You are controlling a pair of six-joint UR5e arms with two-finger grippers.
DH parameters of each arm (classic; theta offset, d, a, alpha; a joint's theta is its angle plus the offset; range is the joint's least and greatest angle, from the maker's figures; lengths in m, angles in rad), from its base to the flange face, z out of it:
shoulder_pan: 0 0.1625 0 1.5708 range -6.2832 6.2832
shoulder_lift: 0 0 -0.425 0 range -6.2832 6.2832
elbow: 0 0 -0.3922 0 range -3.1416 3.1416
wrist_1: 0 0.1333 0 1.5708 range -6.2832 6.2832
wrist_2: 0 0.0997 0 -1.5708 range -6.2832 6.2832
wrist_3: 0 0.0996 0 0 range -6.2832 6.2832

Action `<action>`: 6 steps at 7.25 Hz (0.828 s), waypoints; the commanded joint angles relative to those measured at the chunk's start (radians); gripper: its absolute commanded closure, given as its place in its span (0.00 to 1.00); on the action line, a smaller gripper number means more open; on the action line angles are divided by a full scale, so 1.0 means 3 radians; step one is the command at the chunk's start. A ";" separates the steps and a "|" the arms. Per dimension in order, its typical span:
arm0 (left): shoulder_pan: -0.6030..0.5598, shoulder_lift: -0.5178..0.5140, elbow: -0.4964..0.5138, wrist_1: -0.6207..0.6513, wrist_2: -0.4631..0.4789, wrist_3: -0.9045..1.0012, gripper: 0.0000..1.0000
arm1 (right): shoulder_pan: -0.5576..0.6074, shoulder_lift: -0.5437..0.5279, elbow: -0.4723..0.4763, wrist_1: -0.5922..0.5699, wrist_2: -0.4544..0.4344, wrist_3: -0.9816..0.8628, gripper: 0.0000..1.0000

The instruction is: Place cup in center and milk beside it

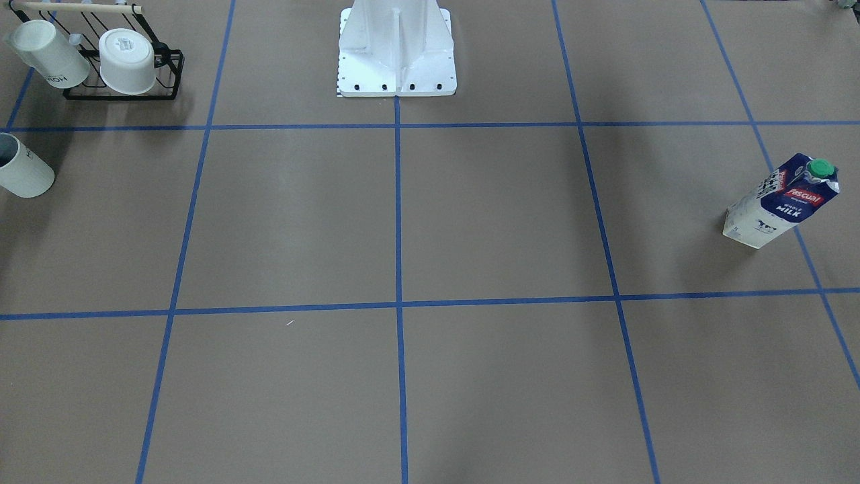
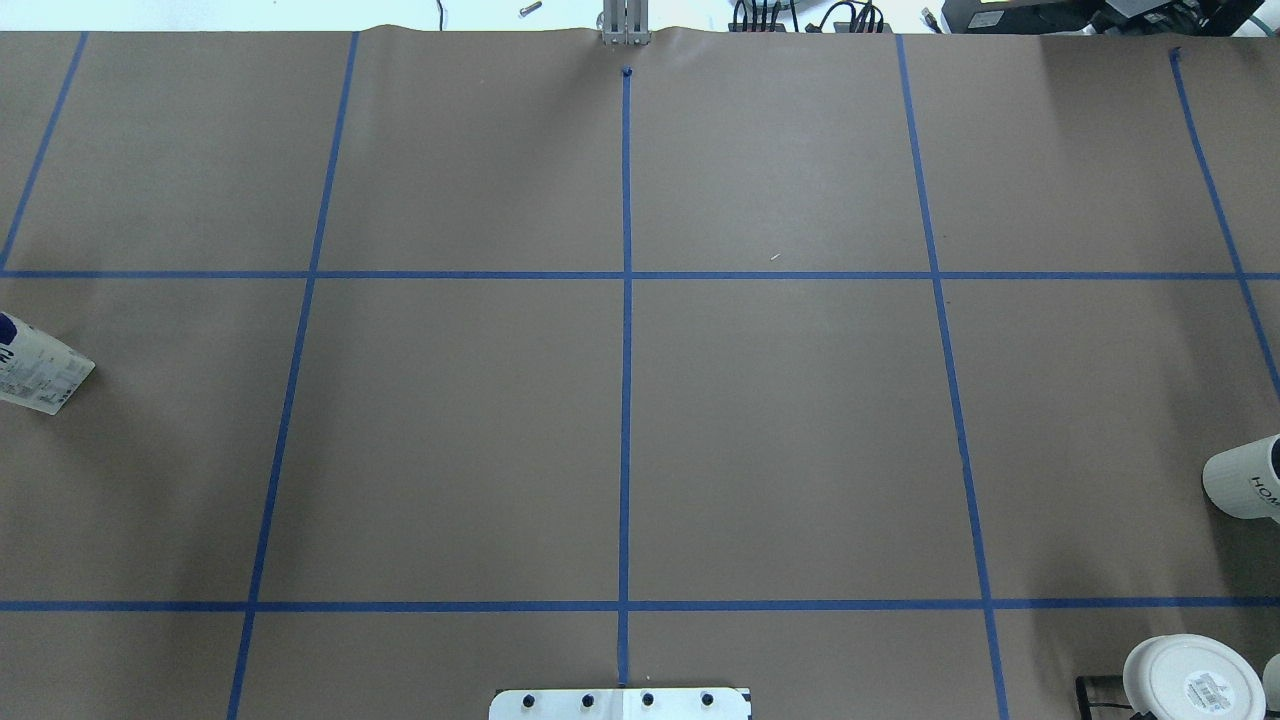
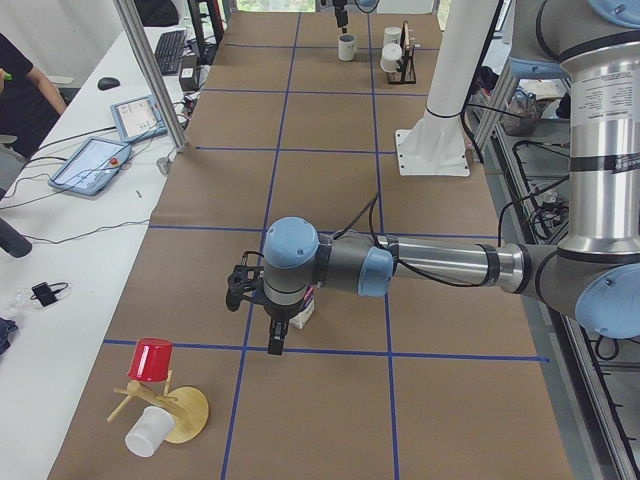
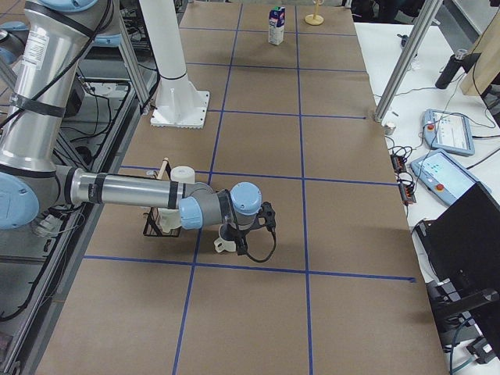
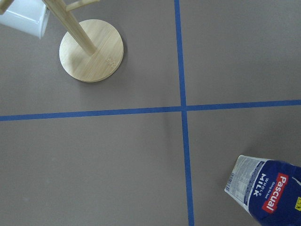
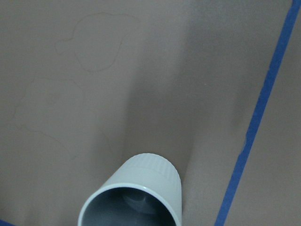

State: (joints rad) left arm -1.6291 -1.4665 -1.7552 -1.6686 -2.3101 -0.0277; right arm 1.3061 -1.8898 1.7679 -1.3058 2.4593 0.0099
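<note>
**Two arms waiting at opposite ends, nothing at the middle yet**

The left gripper (image 3: 273, 343) hangs point-down just beside the milk (image 1: 783, 202), out at the robot's left end of the table. Only the side view shows it, so I cannot tell whether its jaws are apart or together. The right gripper (image 4: 233, 234) hangs low over the cup (image 1: 23, 168) at the other end, and its state is no plainer (its own camera looks down into the cup's grey inside, with no finger in shot). I'd judge each arm is stationed by the thing on its own side, so that neither has to reach across.

The cup stands upright near the black wire rack (image 1: 168, 74), which carries two similar mugs. The carton is upright too, near a wooden stand (image 5: 91, 49). Both are well apart from the center (image 1: 398, 306), so neither placement is done. The cup looks the sensible first move, since it fixes the milk's spot.
</note>
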 commanded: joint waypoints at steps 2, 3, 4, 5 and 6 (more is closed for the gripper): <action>0.0000 0.0005 -0.0045 0.0009 -0.0056 0.0000 0.02 | -0.0048 0.0000 -0.0089 0.0006 -0.0006 -0.0079 0.00; 0.0000 0.0005 -0.0040 0.0009 -0.0056 0.0000 0.02 | -0.0084 0.0000 -0.0115 0.0006 -0.0006 -0.0079 0.00; 0.0000 0.0000 -0.0030 0.0009 -0.0056 0.0000 0.02 | -0.0114 0.0015 -0.0150 0.0006 -0.0006 -0.0079 0.00; 0.0000 0.0005 -0.0020 0.0004 -0.0056 0.0000 0.02 | -0.0125 0.0015 -0.0186 0.0012 -0.0001 -0.0079 0.00; 0.0000 0.0005 -0.0014 0.0004 -0.0056 0.0005 0.02 | -0.0130 0.0030 -0.0268 0.0108 0.0014 -0.0069 0.29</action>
State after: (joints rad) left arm -1.6291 -1.4654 -1.7620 -1.6669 -2.3269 -0.0273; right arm 1.2710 -1.8848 1.7115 -1.2959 2.4595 -0.0130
